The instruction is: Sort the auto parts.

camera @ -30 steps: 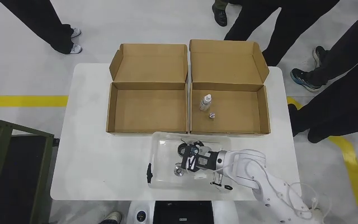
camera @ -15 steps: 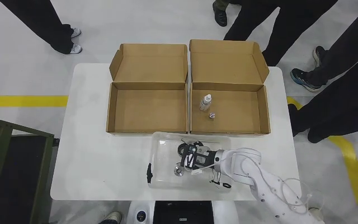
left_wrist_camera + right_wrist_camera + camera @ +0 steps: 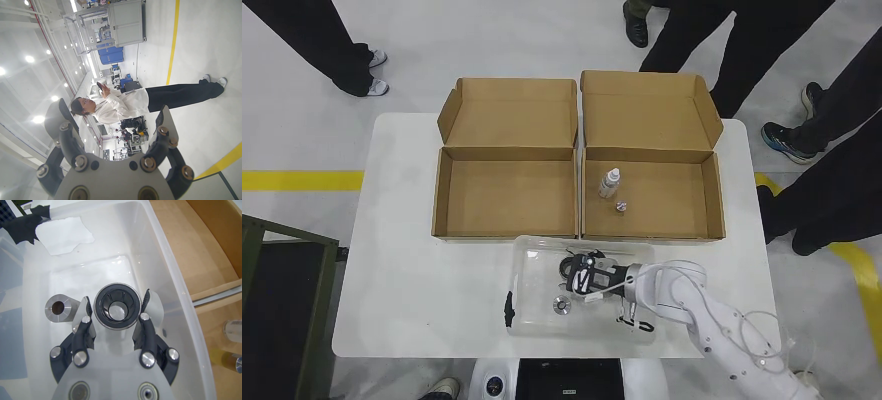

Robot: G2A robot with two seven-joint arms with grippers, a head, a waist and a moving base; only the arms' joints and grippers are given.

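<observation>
While the top view has the right gripper (image 3: 584, 278) down inside the clear bin (image 3: 532, 250) in front of the two cardboard boxes (image 3: 504, 195), the left wrist view shows the left gripper (image 3: 113, 108) with jaws spread wide, holding nothing. Right wrist view: jaws parted, straddling the black bearing (image 3: 117, 307) on the bin floor, a silver cylinder (image 3: 57, 310) just beside it.

Right arm, top view | right gripper (image 3: 117, 297) has crept a little farther along the clear bin (image 3: 542, 240), toward the cardboard boxes (image 3: 507, 190) | its spread fingers have come closer around the black-lined bushing (image 3: 117, 313).
</observation>
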